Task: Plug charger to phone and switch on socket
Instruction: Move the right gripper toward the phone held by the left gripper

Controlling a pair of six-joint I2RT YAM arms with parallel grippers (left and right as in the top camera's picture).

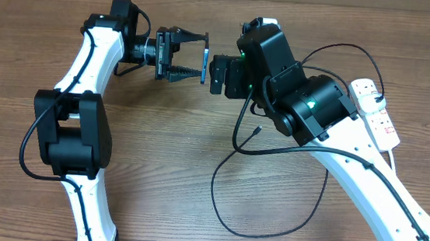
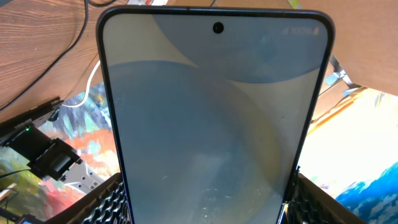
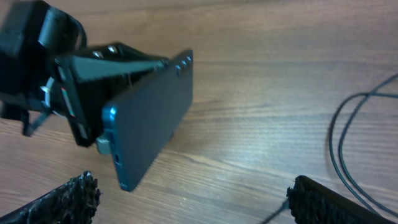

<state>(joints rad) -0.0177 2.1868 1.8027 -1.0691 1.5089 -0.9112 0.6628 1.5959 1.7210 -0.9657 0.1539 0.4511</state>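
Well, on the overhead feed I see the left claw (image 1: 197, 56) clamped on the phone (image 1: 205, 65) — a slim rectangular smartphone with black edges — holding it edge-on above the brown wood-grain counter (image 1: 165, 155). The right claw (image 1: 217, 75) faces the phone from just beside it; I cannot tell whether they touch. The charger (image 1: 214, 184), a long thin black cable, lies in loose loops on the counter below the right arm. Its small connector tip (image 1: 257, 130) rests free on the wood. The socket (image 1: 376, 111), a white elongated power strip with red-orange switches, sits near the right edge, well apart from the phone.

On the left wrist feed the phone (image 2: 211, 124) fills the frame, its pale grey-blue screen toward the camera. The claw's ribbed black fingers (image 2: 109, 202) press against both long edges.

On the right wrist feed the phone (image 3: 152, 118) hangs tilted above the wood in the left claw's grip. My right claw's black pads (image 3: 68, 199) stand wide apart at the bottom corners — nothing between them. The charger (image 3: 331, 146) curves along the right side.
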